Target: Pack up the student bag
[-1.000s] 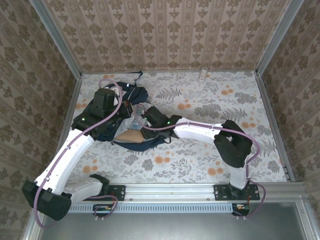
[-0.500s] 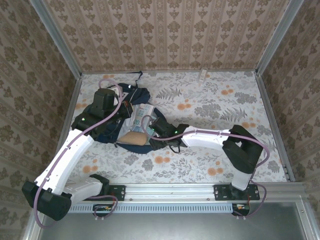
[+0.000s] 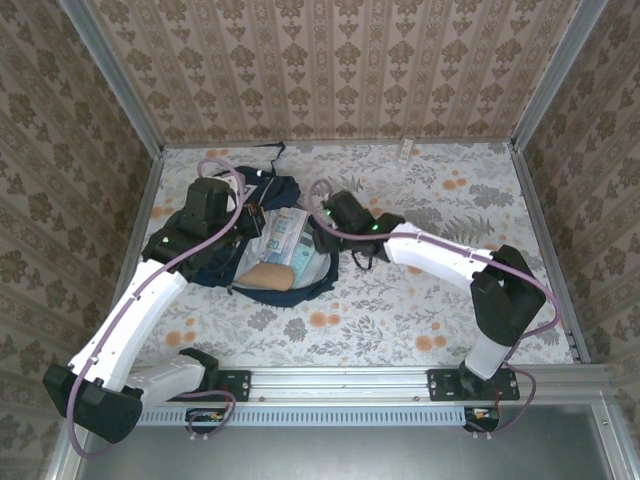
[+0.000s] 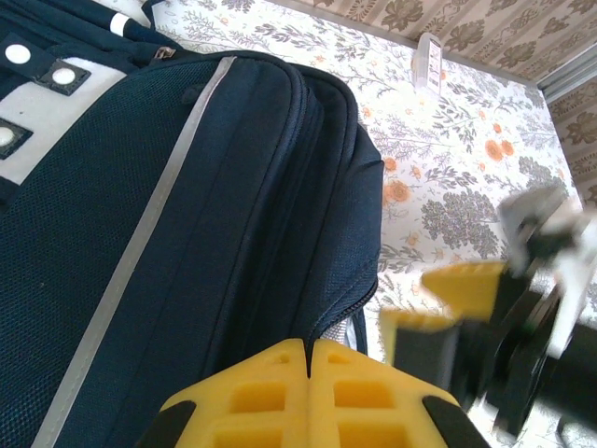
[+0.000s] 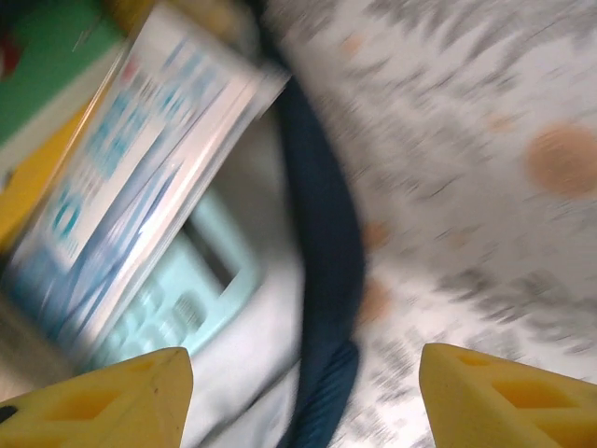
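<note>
Right wrist view smears the booklet [image 5: 140, 159] and calculator [image 5: 177, 299]; left jaws cut off below.

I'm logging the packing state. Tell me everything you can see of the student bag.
The student bag is a large navy woven-fabric backpack with a grey-white stripe, zip edges and snap studs on a white panel. It lies toward the left of the floral table, mouth open, grey lining showing, holding a printed booklet, a mint calculator and a tan item. The left gripper is shut at its zip edge.
</note>
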`<control>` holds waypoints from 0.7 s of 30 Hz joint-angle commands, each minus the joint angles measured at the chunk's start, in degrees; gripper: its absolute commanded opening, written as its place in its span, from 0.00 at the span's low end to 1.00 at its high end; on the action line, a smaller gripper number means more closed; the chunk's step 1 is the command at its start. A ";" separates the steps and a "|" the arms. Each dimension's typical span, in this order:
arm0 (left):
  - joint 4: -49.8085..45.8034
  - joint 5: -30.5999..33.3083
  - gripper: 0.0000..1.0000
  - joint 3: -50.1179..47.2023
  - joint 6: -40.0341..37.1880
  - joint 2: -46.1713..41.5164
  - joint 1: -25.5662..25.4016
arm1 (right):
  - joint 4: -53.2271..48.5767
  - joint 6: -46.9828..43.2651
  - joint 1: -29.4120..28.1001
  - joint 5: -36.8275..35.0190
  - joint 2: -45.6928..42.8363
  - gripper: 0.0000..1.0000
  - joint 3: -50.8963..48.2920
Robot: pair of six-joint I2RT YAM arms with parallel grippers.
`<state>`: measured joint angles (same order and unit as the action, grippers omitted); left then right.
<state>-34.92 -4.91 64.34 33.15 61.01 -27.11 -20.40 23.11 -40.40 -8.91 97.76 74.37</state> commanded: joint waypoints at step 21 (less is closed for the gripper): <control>-0.05 2.97 0.00 1.04 -0.28 -1.19 0.64 | -12.47 8.07 28.91 -6.87 38.79 0.68 48.59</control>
<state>-35.77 -4.19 64.10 33.01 60.01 -26.92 -27.38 29.74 -12.14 -14.70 132.51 117.08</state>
